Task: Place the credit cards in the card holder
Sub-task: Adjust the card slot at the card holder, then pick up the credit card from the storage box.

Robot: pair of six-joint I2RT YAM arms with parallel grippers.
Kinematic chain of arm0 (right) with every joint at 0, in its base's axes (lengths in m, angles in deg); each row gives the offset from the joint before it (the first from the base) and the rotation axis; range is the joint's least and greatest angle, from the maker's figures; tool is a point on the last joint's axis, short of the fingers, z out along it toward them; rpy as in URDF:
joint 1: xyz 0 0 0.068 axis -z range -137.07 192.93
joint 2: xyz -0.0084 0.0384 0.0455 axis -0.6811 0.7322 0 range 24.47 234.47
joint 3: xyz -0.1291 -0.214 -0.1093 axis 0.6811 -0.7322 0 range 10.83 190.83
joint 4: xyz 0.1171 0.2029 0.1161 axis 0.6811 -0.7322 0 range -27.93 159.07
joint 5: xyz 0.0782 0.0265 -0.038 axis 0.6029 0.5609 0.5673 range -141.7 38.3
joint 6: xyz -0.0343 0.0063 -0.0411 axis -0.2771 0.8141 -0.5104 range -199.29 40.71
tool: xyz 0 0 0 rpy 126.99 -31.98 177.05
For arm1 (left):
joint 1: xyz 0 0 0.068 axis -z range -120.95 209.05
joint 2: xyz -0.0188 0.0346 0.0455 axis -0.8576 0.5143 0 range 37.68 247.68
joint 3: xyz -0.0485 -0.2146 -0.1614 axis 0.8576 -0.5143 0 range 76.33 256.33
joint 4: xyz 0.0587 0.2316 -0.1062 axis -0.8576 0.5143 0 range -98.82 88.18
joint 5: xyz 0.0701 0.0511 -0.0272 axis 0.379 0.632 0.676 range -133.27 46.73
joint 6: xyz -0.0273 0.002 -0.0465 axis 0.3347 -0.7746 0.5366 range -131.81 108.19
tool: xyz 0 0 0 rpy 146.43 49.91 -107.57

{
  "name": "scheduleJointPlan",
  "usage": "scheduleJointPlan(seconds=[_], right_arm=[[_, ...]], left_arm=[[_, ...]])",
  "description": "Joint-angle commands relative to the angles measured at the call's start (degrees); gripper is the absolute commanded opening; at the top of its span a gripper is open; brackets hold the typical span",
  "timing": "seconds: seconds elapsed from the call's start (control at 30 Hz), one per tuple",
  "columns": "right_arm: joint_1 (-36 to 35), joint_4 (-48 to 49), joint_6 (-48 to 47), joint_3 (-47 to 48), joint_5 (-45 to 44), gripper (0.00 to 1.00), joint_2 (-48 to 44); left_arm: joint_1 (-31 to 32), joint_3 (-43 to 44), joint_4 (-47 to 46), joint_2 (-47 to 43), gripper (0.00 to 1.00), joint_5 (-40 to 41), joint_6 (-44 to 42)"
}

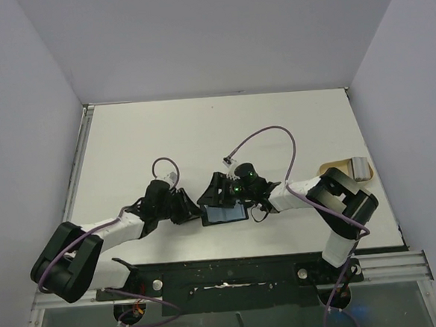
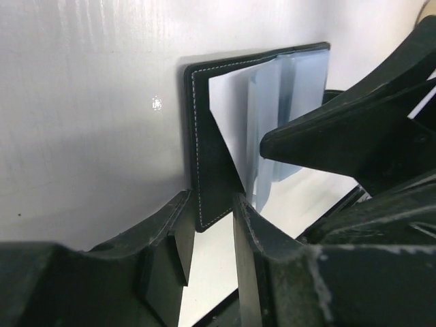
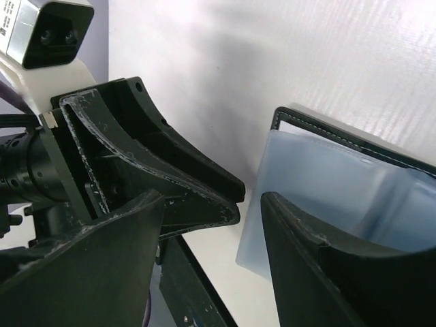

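Holding the card holder (image 1: 224, 213) open for loading

Lying opened at the near middle of the bench (image 1: 200, 127), the card holder is showing its pale blue leaves (image 2: 286, 102). Whether any of these is one of the credit cards already seated, or only a sleeve, I am not able to tell. The left pincer (image 2: 210, 228) is slightly open at the black cover's left edge. The right pincer (image 3: 214, 204) is standing spread, with one finger pressing on the leaves and nothing lying between its jaws.

To do this step well, the left arm should be pinning the cover firmly while the right one is parting a single sleeve, so that a card is sliding in squarely rather than buckling.

A grey piece (image 1: 362, 168), possibly a card, is resting on the tan tray (image 1: 336, 164) at the right, partly hidden by the right arm. The white bench is looking smooth and likely slippery, and plain pale walls (image 1: 216, 29) are closing it in on three sides.
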Motion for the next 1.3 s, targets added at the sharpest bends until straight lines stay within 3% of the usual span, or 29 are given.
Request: scheduleJointPlan(seconds=[0.0, 0.23, 0.4, 0.6, 0.8, 0.97, 1.27], right_arm=[[0.12, 5.86, 1.08, 1.24, 1.97, 0.59, -1.02], [1.91, 0.31, -1.80, 1.07, 1.39, 0.53, -3.63], [3.97, -17.39, -11.00, 5.09, -5.19, 0.49, -9.41], [6.35, -42.31, -25.92, 15.71, -23.57, 0.52, -14.00], [9.46, -58.87, -35.81, 24.40, -45.86, 0.55, -15.12], [18.91, -62.00, -43.30, 26.72, -49.81, 0.56, -15.67], [36.91, -62.92, -52.63, 29.23, -53.63, 0.58, -12.13]], left_arm=[[-1.36, -0.02, 0.57, -5.29, 0.29, 0.48, 0.33], [-2.26, 0.65, 1.88, -9.87, 0.36, 0.57, 0.44], [-2.31, 1.59, 1.13, -10.54, 0.40, -0.74, -0.89], [-2.23, 3.05, -1.86, -11.02, 0.41, -5.62, -2.71], [-2.13, 4.18, -7.74, -7.32, 0.41, -12.72, -2.55], [-1.66, 5.03, -12.88, -2.04, 0.37, -16.31, -1.24], [-1.34, 7.21, -8.40, 4.32, 0.36, -15.13, -3.45]])
